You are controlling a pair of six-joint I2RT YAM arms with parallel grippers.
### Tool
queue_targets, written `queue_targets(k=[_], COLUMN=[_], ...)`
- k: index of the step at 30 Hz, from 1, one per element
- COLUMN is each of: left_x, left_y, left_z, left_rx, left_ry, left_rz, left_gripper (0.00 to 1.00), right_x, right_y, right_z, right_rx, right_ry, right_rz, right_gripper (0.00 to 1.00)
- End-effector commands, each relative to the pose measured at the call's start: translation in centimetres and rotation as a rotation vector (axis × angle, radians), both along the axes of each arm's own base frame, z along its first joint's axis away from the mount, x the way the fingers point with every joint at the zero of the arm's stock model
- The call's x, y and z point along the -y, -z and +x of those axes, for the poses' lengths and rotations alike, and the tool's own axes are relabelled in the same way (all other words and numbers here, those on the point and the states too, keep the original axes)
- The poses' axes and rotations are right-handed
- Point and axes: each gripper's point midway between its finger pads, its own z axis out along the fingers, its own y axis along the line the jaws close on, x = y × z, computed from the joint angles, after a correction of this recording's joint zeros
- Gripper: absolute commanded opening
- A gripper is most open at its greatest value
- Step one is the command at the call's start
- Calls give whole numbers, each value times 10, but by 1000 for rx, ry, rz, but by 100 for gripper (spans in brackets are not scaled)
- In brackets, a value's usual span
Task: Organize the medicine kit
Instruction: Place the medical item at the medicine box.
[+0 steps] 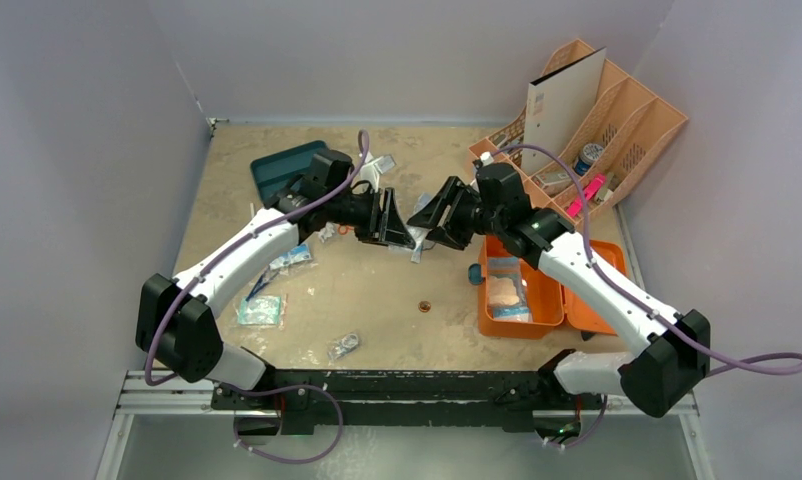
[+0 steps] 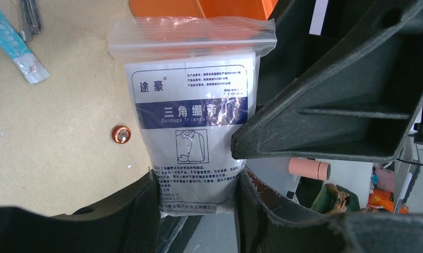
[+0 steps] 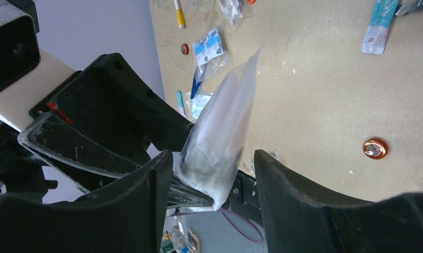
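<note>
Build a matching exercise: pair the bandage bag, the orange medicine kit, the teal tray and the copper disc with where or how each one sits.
Things
1. bandage bag
2. medicine kit
3. teal tray
4. copper disc

Places or states
A. at the far left of the table
B. lying alone on bare tabletop, left of the kit
C. lid open, on the right side of the table
D. held up off the table in the left tool

Pairs: 1-D, 2-C, 3-A, 4-B
</note>
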Motion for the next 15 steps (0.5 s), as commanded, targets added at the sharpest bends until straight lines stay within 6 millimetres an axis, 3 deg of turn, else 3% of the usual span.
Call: queue_targets(k=[1, 6, 12, 15], left_x=[4, 2, -3, -7], left_y=[-19, -19, -31, -39], left_z=[-8, -8, -9, -10], left_rx=[44, 49, 100, 146], left_ry=[39, 31, 9, 10], left_rz=[-65, -60, -52, -48], left_gripper=[41, 46, 73, 78], right_x=[-2, 1, 11, 28], right_y=[-19, -13, -10, -10], right_z=[9, 9, -2, -4], right_rx=[56, 62, 74, 115], right_ry=[28, 25, -7, -1], right_rz=[20, -3, -59, -145], right_gripper=[57, 32, 21, 19])
